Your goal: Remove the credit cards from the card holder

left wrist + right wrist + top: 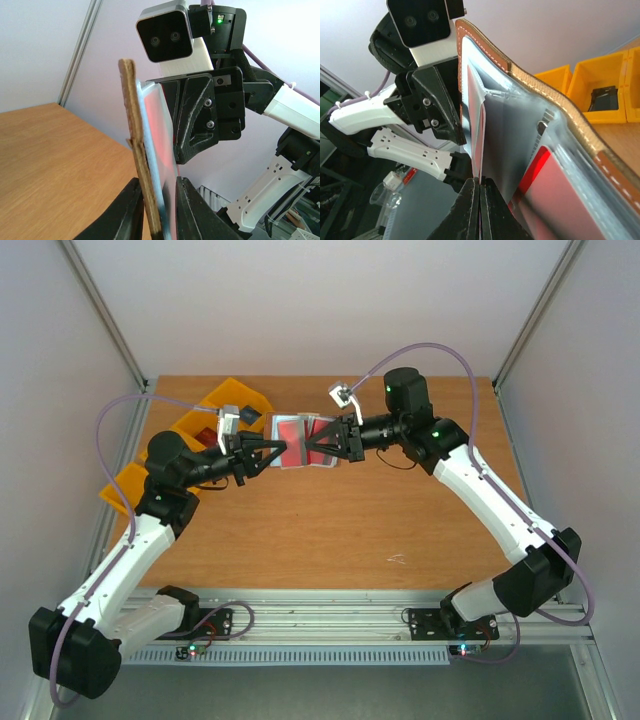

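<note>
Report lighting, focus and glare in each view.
Top external: even, soft light, barely any shadow. Left wrist: card holder edge sharp, left end effector dark and soft. Right wrist: sheen on the clear pocket over the red credit card; yellow bins soft.

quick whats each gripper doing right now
left gripper: closed on the wallet edge
right gripper: closed on a thin edge inside, likely a card
</note>
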Controlling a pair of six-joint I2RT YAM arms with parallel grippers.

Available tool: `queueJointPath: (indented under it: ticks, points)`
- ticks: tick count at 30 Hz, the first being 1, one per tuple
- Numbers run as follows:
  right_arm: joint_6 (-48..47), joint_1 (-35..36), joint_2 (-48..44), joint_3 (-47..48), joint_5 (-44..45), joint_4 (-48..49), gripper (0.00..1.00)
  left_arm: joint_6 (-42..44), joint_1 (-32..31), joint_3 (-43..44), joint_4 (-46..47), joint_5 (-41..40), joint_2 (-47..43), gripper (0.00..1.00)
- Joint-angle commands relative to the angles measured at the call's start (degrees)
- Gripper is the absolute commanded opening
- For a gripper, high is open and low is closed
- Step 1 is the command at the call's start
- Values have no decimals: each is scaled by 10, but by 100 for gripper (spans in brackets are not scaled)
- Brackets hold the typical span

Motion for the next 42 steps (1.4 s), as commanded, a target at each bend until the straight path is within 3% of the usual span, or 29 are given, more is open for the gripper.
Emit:
queueJointPath:
  ticks: [1, 7, 17, 20, 38, 42]
  points:
    - [-31, -4, -19, 17, -5, -36, 1, 3, -1, 3, 39, 14, -10, 18]
    - [-32, -6, -21, 18, -11, -36, 1, 5, -2, 5, 36, 17, -10, 5]
    - [-23, -12, -19, 19, -25, -31, 1, 7, -2, 5, 34, 19, -12, 13]
    - [-18, -12, -16, 18, -25, -30, 6, 9, -2, 5, 33, 20, -11, 1]
    - [-47, -2, -34, -5, 128, -45, 6, 7, -2, 10, 46, 40, -2, 0]
    - [-51, 5, -22, 9, 111, -41, 11, 7, -2, 14, 48, 44, 3, 0]
